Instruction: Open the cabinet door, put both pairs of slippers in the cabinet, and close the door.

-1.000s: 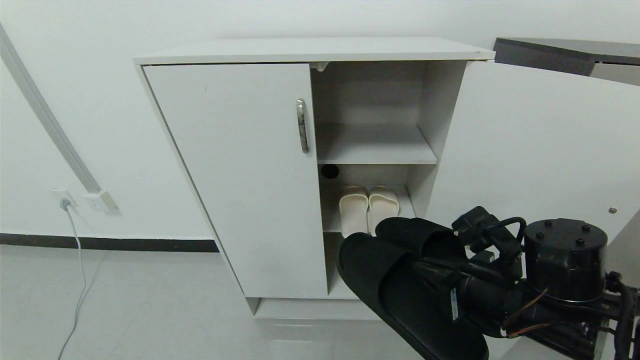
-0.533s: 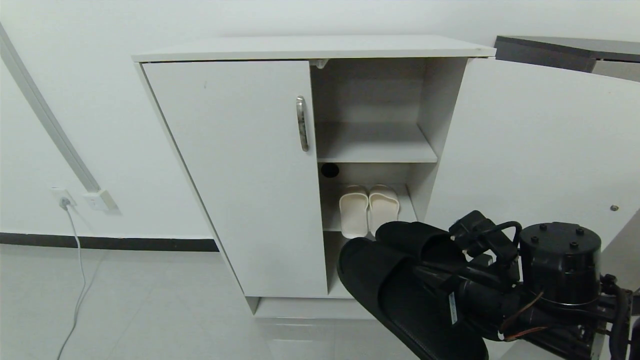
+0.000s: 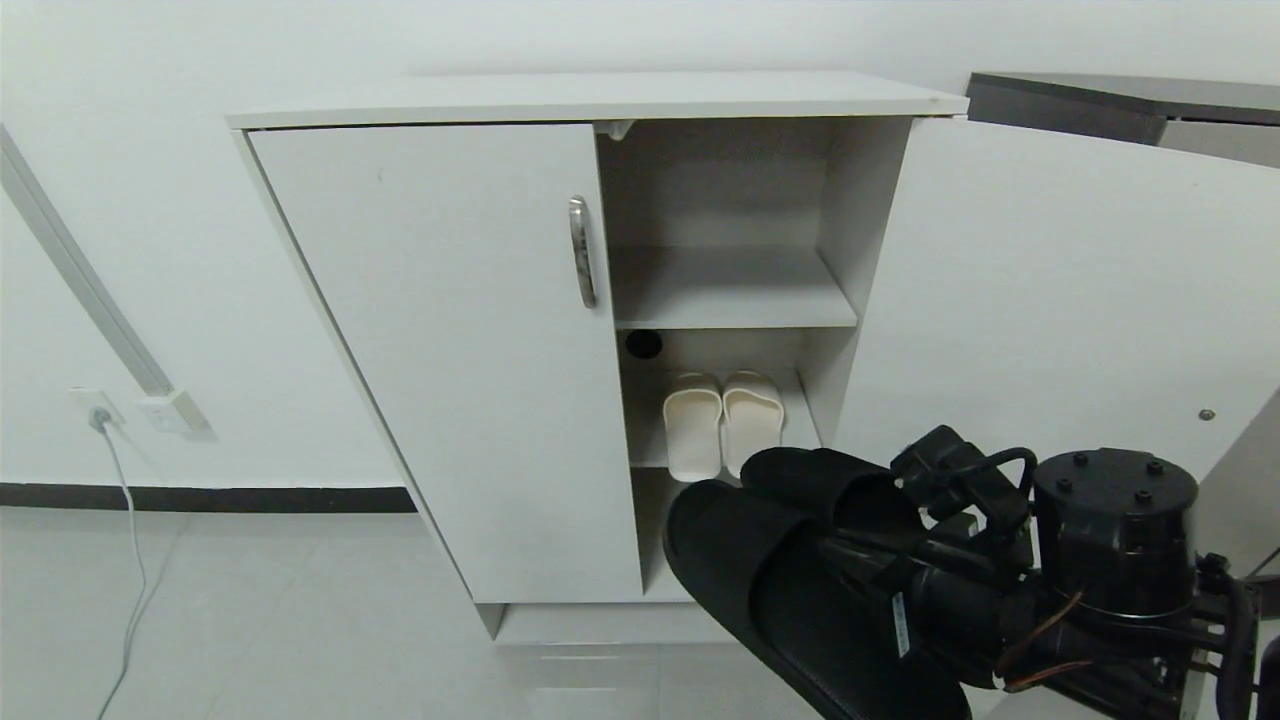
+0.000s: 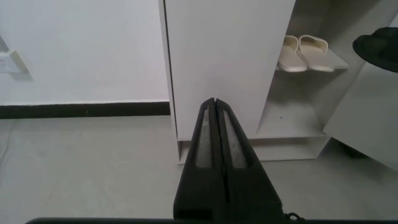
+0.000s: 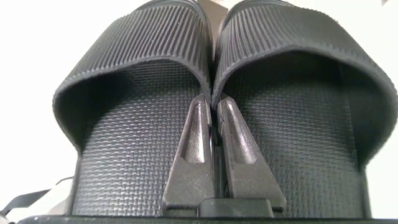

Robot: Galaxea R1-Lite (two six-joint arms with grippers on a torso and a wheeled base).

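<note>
The white cabinet [image 3: 600, 95] has its right door [image 3: 1050, 300] swung open and its left door [image 3: 450, 350] closed. A pair of white slippers [image 3: 722, 420] lies on the middle shelf, also seen as white slippers [image 4: 309, 51] from the left wrist. My right gripper [image 5: 214, 109] is shut on the inner strap edges of a pair of black slippers [image 5: 217, 124], held side by side. The black slippers [image 3: 790, 560] hang in front of the open compartment, below the white pair. My left gripper [image 4: 214, 106] is shut with nothing in it, low before the closed left door.
The upper shelf [image 3: 730, 290] and the bottom compartment [image 4: 289, 121] hold nothing. A wall socket with a cable [image 3: 95, 415] is at the far left. A grey surface [image 3: 1120, 100] stands behind the open door. Tiled floor [image 3: 250, 620] lies open at the left.
The whole head view has shifted slightly left, so the camera moved. The black slippers stay in my right gripper at about the same spot before the cabinet opening.
</note>
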